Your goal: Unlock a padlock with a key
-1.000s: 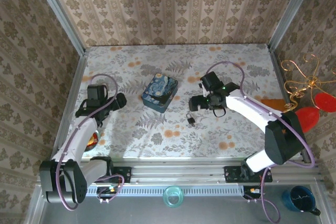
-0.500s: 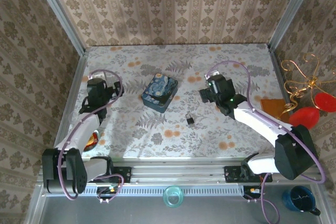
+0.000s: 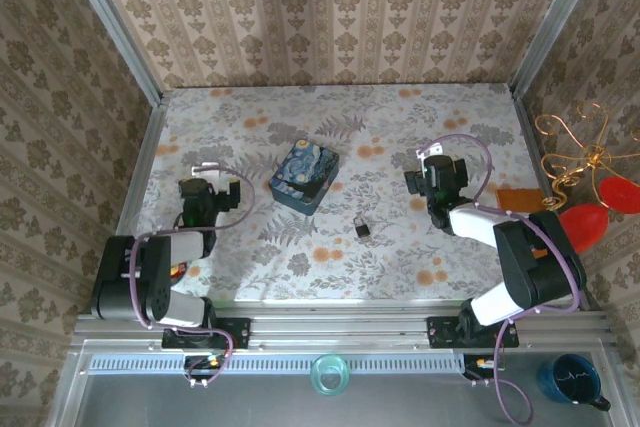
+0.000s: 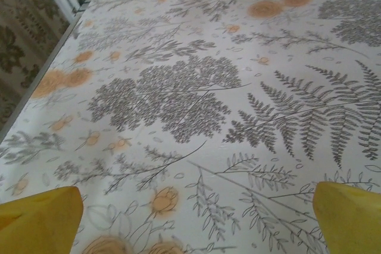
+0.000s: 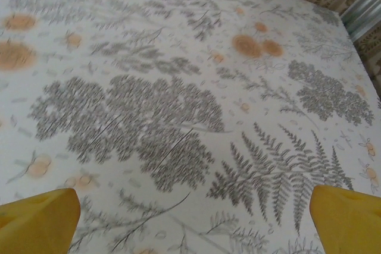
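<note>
Padlock [image 3: 361,228] lies just right of the box [image 3: 304,176], nearer the right gripper [image 5: 193,218] than the left gripper [image 4: 196,218]. Both stand open, empty.

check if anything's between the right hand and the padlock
Nothing visible. The padlock lies alone on bare tablecloth, nearer the bases and to the left of the open right hand. The blue box sits farther left, off that line.
</note>
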You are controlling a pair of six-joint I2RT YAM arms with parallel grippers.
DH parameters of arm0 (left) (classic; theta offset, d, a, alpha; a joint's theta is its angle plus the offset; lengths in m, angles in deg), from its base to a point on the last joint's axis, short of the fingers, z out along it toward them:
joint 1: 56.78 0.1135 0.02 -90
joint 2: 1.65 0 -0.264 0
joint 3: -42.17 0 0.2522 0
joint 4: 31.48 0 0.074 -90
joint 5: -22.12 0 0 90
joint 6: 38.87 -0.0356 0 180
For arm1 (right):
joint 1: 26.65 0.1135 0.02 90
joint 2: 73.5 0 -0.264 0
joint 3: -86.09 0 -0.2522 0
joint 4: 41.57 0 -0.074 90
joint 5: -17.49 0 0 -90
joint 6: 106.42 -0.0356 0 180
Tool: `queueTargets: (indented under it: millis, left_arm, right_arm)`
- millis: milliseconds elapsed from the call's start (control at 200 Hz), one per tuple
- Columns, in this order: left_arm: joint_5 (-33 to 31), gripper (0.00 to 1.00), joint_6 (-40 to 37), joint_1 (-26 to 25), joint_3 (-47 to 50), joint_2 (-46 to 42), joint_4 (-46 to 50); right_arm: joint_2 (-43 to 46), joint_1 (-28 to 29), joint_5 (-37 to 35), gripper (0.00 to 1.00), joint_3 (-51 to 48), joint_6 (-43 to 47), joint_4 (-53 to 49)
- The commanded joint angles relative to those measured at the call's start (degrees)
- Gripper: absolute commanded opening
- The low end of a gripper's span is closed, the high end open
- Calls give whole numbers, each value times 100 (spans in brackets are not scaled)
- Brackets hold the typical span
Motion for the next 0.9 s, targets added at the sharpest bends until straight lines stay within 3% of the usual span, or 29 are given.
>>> queueTargets:
  millis: [0,50,205,300,380,435,895]
  left_arm:
    - [427,100,-230,100,94,483,-1377]
    - [478,100,-297,127,103,800,-1786]
    - [467,100,-28,272,-273,654,-821]
    - [453,100,109,396,-294,684,-821]
    - [447,100,99,398,-294,685,-823]
    - [441,100,98,390,-294,684,-815]
    - [435,100,89,387,-293,689,-824]
  right_arm:
    - [-18,-284,646,100,-104,-454,511]
    - [20,-386,780,100,-196,-549,636]
    - [89,-748,1245,100,-664,-850,1431]
    - [32,-980,1751,100,-727,-975,1546]
    - [-215,-1081,1979,100,-1057,-972,2441]
    - [-101,-1068,1971,100,-971,-963,2004]
    - [-124,-1072,1988,100,-1007,-968,2126]
